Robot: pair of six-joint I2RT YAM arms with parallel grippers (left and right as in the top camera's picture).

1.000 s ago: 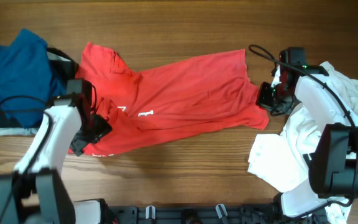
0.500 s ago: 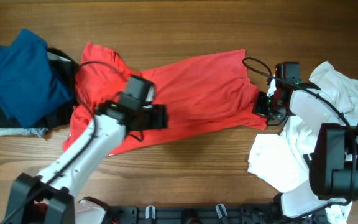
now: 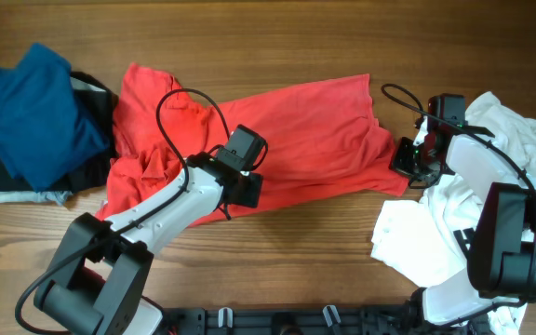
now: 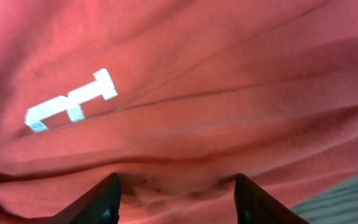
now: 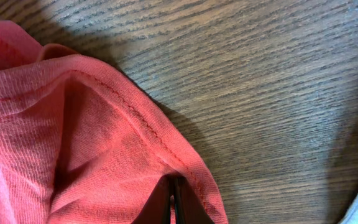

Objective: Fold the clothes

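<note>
A red T-shirt [image 3: 287,130] lies crumpled across the middle of the wooden table, its collar end to the left. My left gripper [image 3: 238,194] rests on the shirt's near edge. In the left wrist view its fingers [image 4: 107,199] stand apart over a bunched fold of red cloth [image 4: 197,93], below a white printed letter [image 4: 73,102]. My right gripper [image 3: 406,160] is shut on the shirt's right hem. The right wrist view shows the gripper [image 5: 174,200] pinching the stitched hem [image 5: 135,118] just above the table.
A heap of blue, black and grey clothes [image 3: 31,102] sits at the far left. White clothes [image 3: 519,140] are piled at the right edge under my right arm, with a folded white piece [image 3: 417,237] nearer the front. Bare wood [image 3: 296,37] runs along the back.
My left arm has swung from the shirt's left sleeve to the middle of its near edge, and its jaws have narrowed. My right gripper has shifted slightly right, still holding the hem.
</note>
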